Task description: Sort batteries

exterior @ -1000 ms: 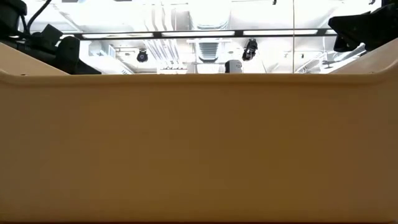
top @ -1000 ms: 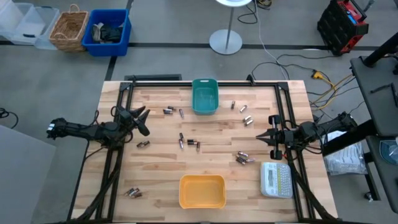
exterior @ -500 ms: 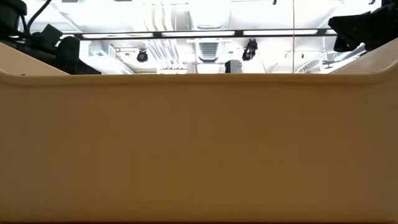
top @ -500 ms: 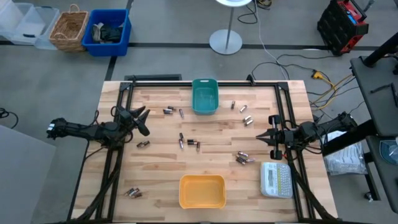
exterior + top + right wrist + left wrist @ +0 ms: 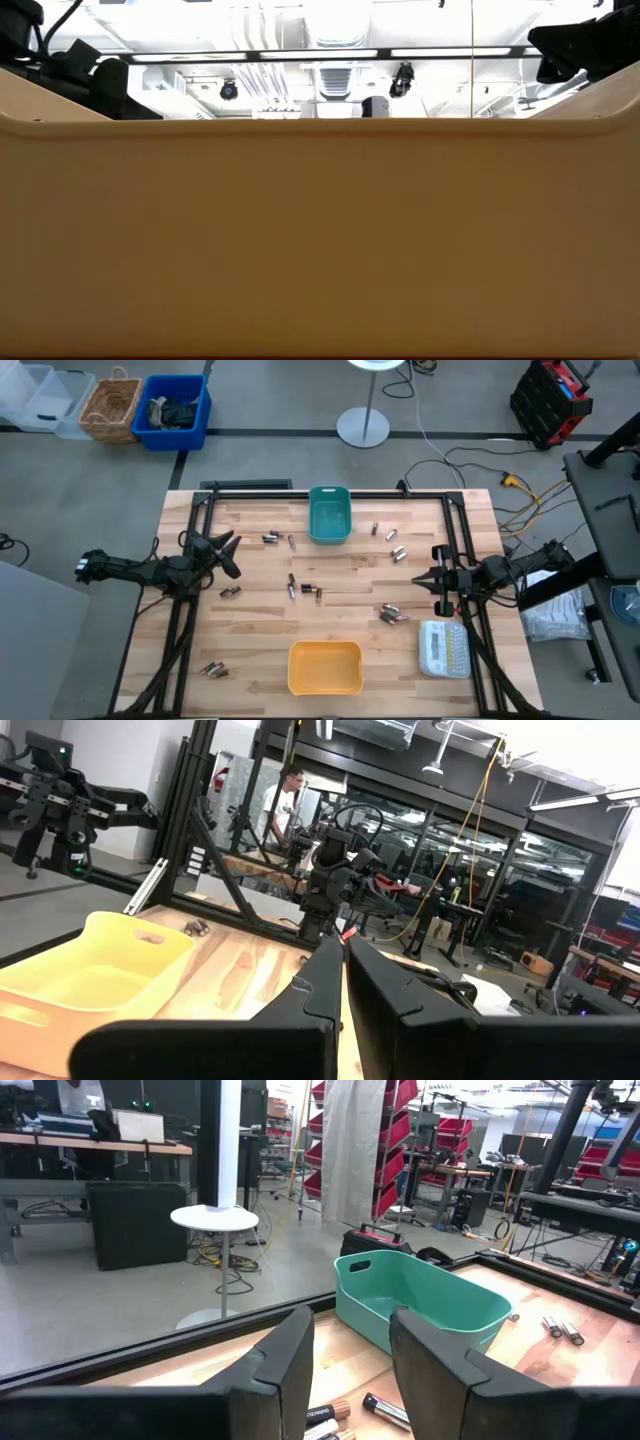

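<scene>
- Nothing looks sorted yet, to my eye: the teal bin (image 5: pixel 329 515) and the yellow bin (image 5: pixel 325 667) both seem empty, and the batteries (image 5: pixel 305 589) lie scattered in small clusters over the counter (image 5: pixel 255 625).
- The left gripper (image 5: pixel 225 550) sits at the left edge of the counter, its fingers apart and empty. From its wrist camera a few cells (image 5: pixel 345 1415) lie just beyond the fingers, with the teal bin (image 5: pixel 420 1295) farther on.
- The right gripper (image 5: pixel 424 578) waits at the right edge, fingers pressed together, holding nothing.
- I'd guess the next move is a reach to the nearest cluster, which calls for a careful pinch, since the cells are tiny.
- The cells are small smooth metal cylinders, likely to roll; the bins are rounded plastic tubs; the counter is pale planked wood. A white label maker (image 5: pixel 444 649) sits near the right arm.
</scene>
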